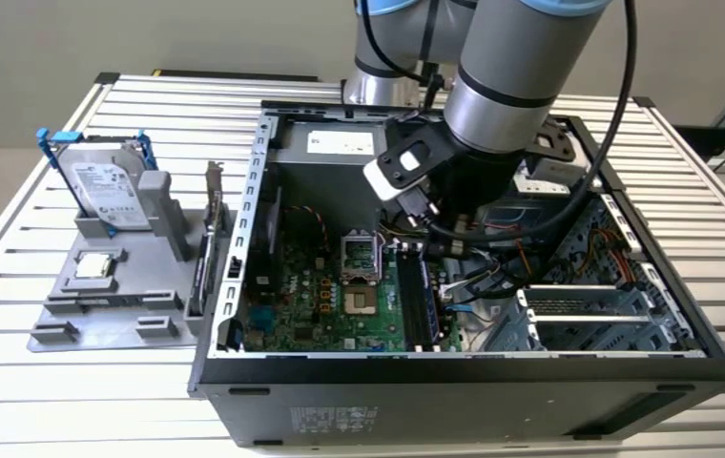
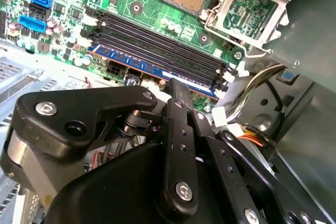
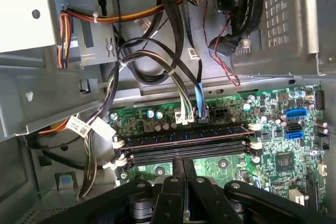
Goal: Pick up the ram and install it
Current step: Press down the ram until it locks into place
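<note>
The ram [image 3: 184, 137] is a long dark stick with a row of chips. It stands in the motherboard slot nearest the board's cabled edge, between white end clips. In the second wrist view the ram [image 2: 131, 62] shows as a bluish strip along that slot. My gripper [image 2: 176, 83] is shut, its two black fingers pressed together with nothing between them. The tips sit at the ram's top edge near one end; whether they touch it I cannot tell. In the first wrist view the gripper [image 3: 184, 162] hangs over the neighbouring slots. The exterior view has the gripper [image 1: 445, 256] low inside the case.
The open computer case [image 1: 465, 367] lies on a slatted table [image 1: 31, 401]. The open processor socket [image 1: 358, 253] sits beside the slots, and cable bundles [image 3: 157, 66] and drive cages [image 1: 591, 310] crowd close. A grey holder [image 1: 108, 305] at the exterior view's left carries a hard drive [image 1: 108, 191] and a square chip [image 1: 93, 266].
</note>
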Available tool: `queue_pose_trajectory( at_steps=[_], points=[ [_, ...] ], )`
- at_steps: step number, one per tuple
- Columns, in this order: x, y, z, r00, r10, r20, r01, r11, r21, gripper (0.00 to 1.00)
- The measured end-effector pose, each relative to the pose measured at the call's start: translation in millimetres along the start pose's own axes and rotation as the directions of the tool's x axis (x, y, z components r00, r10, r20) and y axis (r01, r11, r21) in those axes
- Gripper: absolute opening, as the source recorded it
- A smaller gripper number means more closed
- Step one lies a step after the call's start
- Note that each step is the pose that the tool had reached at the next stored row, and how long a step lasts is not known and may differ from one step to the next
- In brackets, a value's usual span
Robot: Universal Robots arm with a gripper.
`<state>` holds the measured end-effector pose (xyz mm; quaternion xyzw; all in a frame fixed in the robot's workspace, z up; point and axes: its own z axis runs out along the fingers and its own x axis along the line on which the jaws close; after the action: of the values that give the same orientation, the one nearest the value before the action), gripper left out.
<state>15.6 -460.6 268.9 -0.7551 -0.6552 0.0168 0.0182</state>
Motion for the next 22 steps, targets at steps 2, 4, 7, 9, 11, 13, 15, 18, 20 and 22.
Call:
queue_pose_trajectory(
  at_steps=[2,4,7,9,11,13,15,18,20,22],
  points=[
    [0.0,0.0,0.0,0.9998,-0.018,0.0008,0.018,0.9998,0.0,0.0],
    [0.0,0.0,0.0,0.9994,-0.035,0.0017,0.035,0.9994,0.0,0.0],
    [0.0,-0.1,0.0,0.9982,-0.06,0.0029,0.06,0.9982,0.0,0.0],
    [0.0,0.0,0.0,0.9971,-0.077,0.0038,0.077,0.9971,0.0,0.0],
    [0.0,0.0,0.0,0.9957,-0.093,0.0046,0.093,0.9957,0.0001,0.0],
    [0.0,0.0,0.0,0.9954,-0.095,0.0047,0.095,0.9954,0.0001,0.0],
    [0.1,0.0,0.0,0.995,-0.099,0.0049,0.099,0.995,0.0001,0.0],
    [0.1,0.4,0.0,0.9941,-0.108,0.0054,0.108,0.9941,0.0001,0.0],
    [0.3,1.4,0.0,0.9933,-0.115,0.0059,0.115,0.9933,0.0002,0.0],
    [0.4,2.2,0.3,0.992,-0.126,0.0063,0.126,0.9921,0.0002,0.0]
  ],
)
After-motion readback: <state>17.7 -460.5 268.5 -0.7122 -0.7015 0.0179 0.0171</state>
